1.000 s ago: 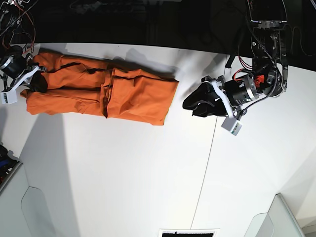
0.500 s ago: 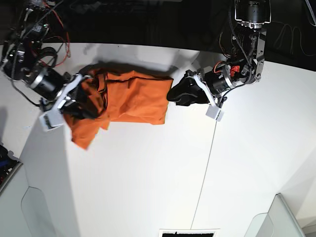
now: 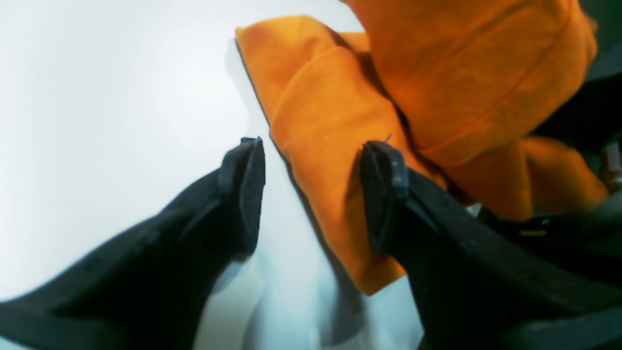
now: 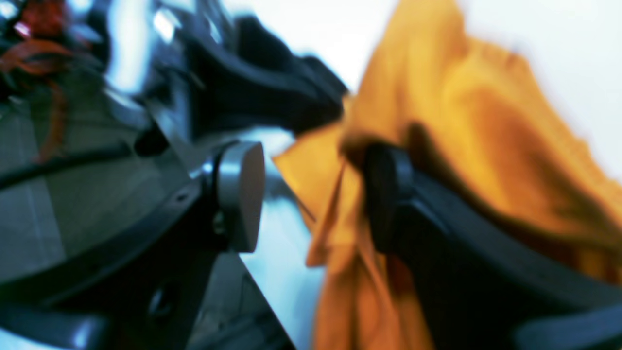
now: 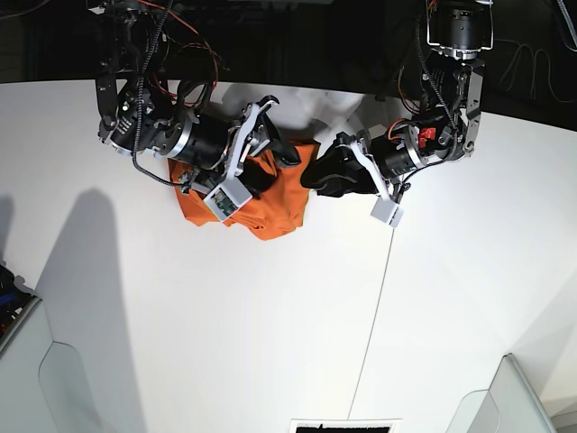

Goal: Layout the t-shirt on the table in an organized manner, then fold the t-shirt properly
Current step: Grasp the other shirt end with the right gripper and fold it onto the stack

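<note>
Bright orange fabric t-shirt (image 5: pixel 275 200) bunched on large white table (image 5: pixel 270 343), near far edge. Soft, light, limp; best pinched at hem corners. Left gripper (image 3: pixel 311 194) spread, empty, just beside shirt. Right gripper (image 4: pixel 311 194) spread, cloth between jaws, unclamped.

Base view: overhead, looking straight down from far off on the white table (image 5: pixel 270 343) and both arms. Left wrist view: low, close behind its own fingers (image 3: pixel 243 194), facing the orange t-shirt (image 3: pixel 330 146). Right wrist view: likewise close, blurred. All three views share the t-shirt; the right wrist view also catches the other arm.
</note>
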Motion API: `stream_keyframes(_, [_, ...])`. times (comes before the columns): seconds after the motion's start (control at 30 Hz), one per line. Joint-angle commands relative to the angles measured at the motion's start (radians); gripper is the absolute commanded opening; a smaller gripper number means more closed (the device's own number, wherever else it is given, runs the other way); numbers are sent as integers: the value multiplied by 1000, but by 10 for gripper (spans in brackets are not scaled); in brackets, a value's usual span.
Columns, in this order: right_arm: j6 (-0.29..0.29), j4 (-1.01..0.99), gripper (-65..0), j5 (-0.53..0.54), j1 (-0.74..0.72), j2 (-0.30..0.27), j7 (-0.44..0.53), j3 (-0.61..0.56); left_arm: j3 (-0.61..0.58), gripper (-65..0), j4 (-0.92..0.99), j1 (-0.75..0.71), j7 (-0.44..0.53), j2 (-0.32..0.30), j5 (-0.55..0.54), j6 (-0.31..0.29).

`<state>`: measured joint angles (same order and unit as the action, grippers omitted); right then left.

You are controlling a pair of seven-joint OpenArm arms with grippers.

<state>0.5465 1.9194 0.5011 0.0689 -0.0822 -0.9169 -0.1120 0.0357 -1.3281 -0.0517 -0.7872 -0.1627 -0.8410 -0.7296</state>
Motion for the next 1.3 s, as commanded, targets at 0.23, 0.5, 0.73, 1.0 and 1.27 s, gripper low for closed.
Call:
stream_keyframes(0.23, [27, 73, -321, 41, -84, 2, 31, -2, 39, -310, 7, 45, -229, -5, -200, 31])
stream_keyframes(0.5, [14, 73, -323, -13, -157, 8, 21, 0, 43, -311, -3, 101, -333, -107, -340, 31])
stream_keyframes(0.73, [-17, 76, -536, -14, -147, -33, -48, 114, 43, -404, -263, 72, -408, -244, -412, 31])
stream_keyframes(1.0, [-19, 66, -650, 49, -121, -92, -44, 316, 34, -502, -594, -25, -402, -271, -390, 31])
stream_keyframes(1.27, [19, -98, -650, 90, -92, -92, 21, 248, -129, -502, -601, -49, -382, -191, -344, 31])
